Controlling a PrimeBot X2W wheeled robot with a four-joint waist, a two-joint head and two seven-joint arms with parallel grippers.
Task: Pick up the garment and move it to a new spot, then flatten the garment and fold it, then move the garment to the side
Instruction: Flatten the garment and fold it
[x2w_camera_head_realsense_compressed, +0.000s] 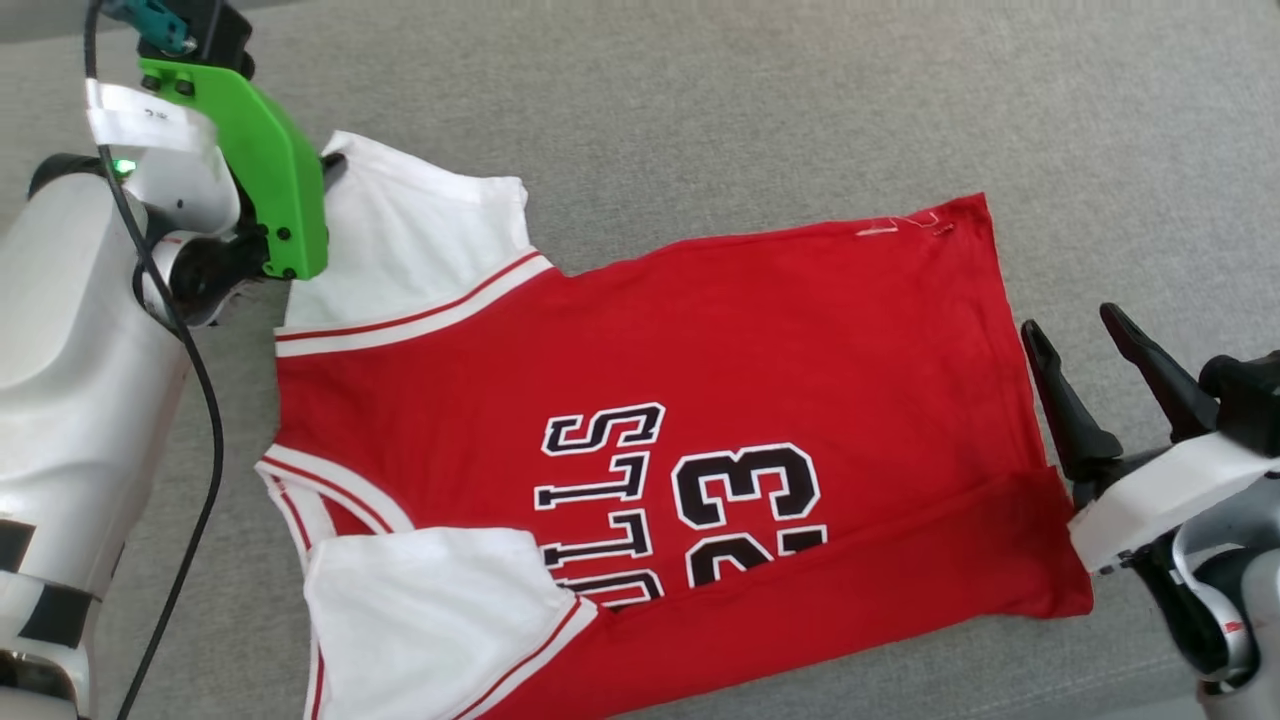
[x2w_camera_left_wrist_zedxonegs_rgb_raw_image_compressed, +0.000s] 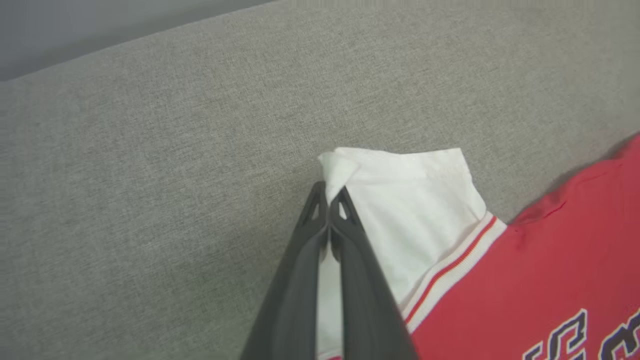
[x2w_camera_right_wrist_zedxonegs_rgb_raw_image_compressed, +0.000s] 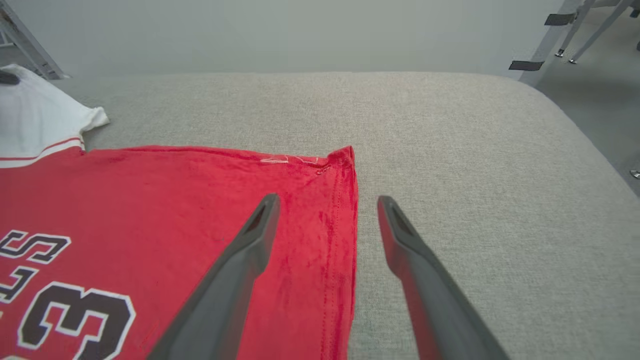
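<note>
Surface: grey woven cushion (x2w_camera_head_realsense_compressed: 700, 100), with a pale wall (x2w_camera_right_wrist_zedxonegs_rgb_raw_image_compressed: 280, 35) behind it.
Left gripper (x2w_camera_left_wrist_zedxonegs_rgb_raw_image_compressed: 328, 197): fingers pressed together at the corner of the far sleeve (x2w_camera_left_wrist_zedxonegs_rgb_raw_image_compressed: 415, 200). A sliver of white cloth shows between them, so it seems pinched.
Right gripper (x2w_camera_right_wrist_zedxonegs_rgb_raw_image_compressed: 327, 202): fingers spread wide and holding nothing, one over the red hem (x2w_camera_right_wrist_zedxonegs_rgb_raw_image_compressed: 345, 240), the other over bare cushion.
Garment (x2w_camera_head_realsense_compressed: 700, 340): spread flat on the cushion, print up, collar toward the robot's left and hem toward its right. The near sleeve (x2w_camera_head_realsense_compressed: 420, 600) is folded over the lettering.
</note>
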